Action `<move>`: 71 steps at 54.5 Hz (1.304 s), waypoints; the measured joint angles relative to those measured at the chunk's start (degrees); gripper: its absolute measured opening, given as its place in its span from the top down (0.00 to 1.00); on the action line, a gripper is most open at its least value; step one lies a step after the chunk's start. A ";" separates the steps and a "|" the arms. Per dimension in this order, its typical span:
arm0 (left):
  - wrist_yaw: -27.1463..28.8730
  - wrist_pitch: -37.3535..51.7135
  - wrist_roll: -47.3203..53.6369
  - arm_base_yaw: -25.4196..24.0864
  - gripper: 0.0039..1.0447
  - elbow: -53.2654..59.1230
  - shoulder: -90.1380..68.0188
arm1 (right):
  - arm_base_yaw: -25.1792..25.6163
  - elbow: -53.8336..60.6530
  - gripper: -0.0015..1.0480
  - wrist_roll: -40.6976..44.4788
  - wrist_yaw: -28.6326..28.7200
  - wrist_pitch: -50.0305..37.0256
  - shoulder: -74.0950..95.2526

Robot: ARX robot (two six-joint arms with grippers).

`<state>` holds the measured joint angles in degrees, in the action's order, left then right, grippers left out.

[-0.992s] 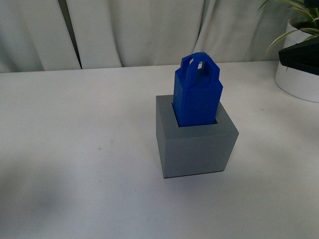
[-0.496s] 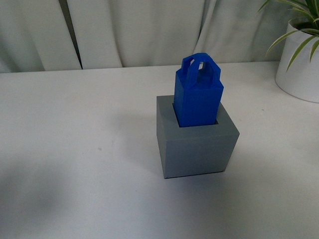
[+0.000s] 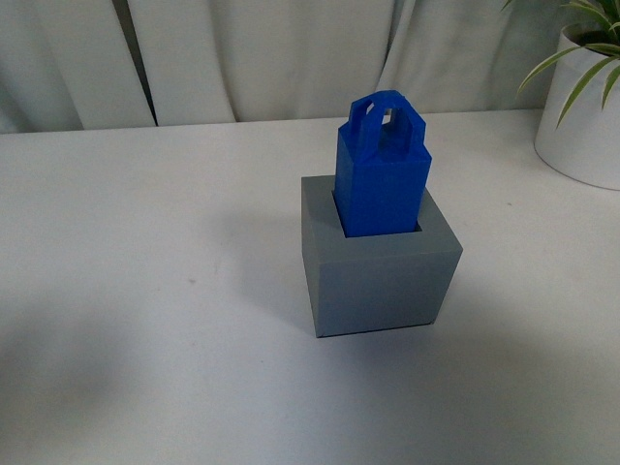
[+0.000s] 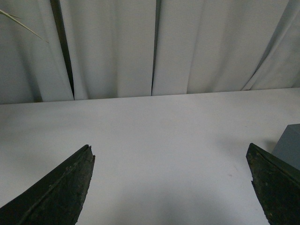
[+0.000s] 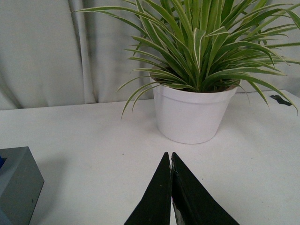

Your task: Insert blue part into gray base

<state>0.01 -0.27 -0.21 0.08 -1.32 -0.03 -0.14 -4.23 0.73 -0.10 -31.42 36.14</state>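
The blue part stands upright in the square recess of the gray base at the middle of the white table in the front view; its handle loops stick up above the base. No arm shows in the front view. My left gripper is open and empty over bare table, with a corner of the gray base at the edge of the left wrist view. My right gripper is shut and empty, apart from the gray base, which shows at the edge of the right wrist view.
A white pot with a green striped plant stands on the table beyond my right gripper; it also shows in the front view at the back right. White curtains hang behind the table's far edge.
A dark part of the right arm at the front view's right edge, near the pot, has left the view. The blue part and gray base stay together in place.
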 joint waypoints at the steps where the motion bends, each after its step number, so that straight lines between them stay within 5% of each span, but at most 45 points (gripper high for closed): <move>1: 0.02 0.00 0.00 0.00 0.06 0.00 0.00 | 0.02 0.17 0.98 -0.02 0.02 0.42 -0.61; 63: 0.00 0.00 0.00 0.00 0.06 0.00 0.00 | 0.02 3.93 0.98 -0.07 0.17 21.27 -26.23; 71: 0.00 0.00 0.00 0.00 0.06 0.00 0.00 | 0.02 3.89 0.98 -0.09 0.24 31.06 -35.76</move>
<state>0.01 -0.27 -0.21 0.08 -1.32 -0.03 -0.12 -0.34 0.64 0.14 -0.36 0.38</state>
